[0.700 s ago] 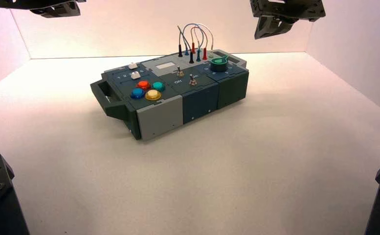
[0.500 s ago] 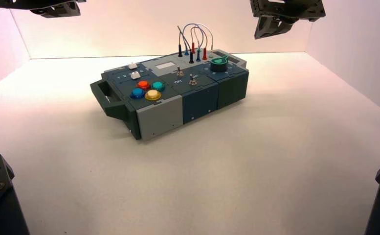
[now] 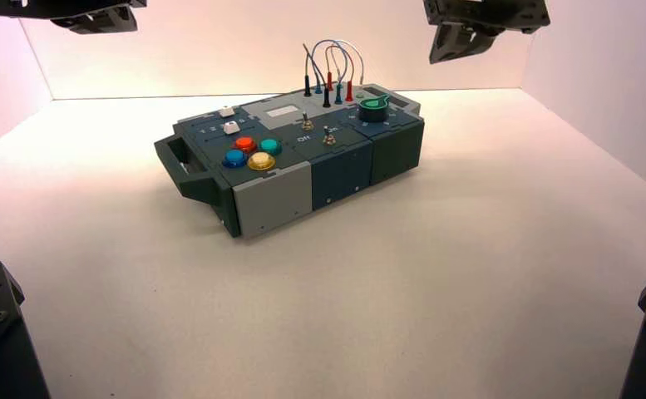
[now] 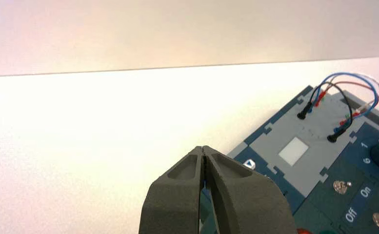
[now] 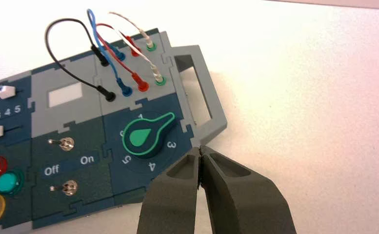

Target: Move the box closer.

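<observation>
White table (image 3: pixel 469 274) carries the box (image 3: pixel 290 158), which we see lying toward the far edge, about midway between the side edges and turned at an angle, its dark handle (image 3: pixel 178 162) pointing to the left edge and the grey handle (image 5: pixel 197 87) to the far right corner. On top we find four round buttons (image 3: pixel 253 152) in red, teal, blue and yellow near the left end, two white sliders (image 3: pixel 229 120) behind them, two toggle switches (image 5: pixel 68 165) by the words "Off" and "On", a green knob (image 5: pixel 146 135) whose pointer lies between 1 and 3, and looped wires (image 3: pixel 329 71) plugged in along the far side.

We see the left gripper (image 4: pixel 203 152) raised above the far left part of the table, over the box's slider end, fingers pressed together and holding nothing. Our right gripper (image 5: pixel 200 152) hangs over the box's knob end, beside the grey handle, its fingers likewise closed tip to tip on nothing. Neither touches the box.
</observation>
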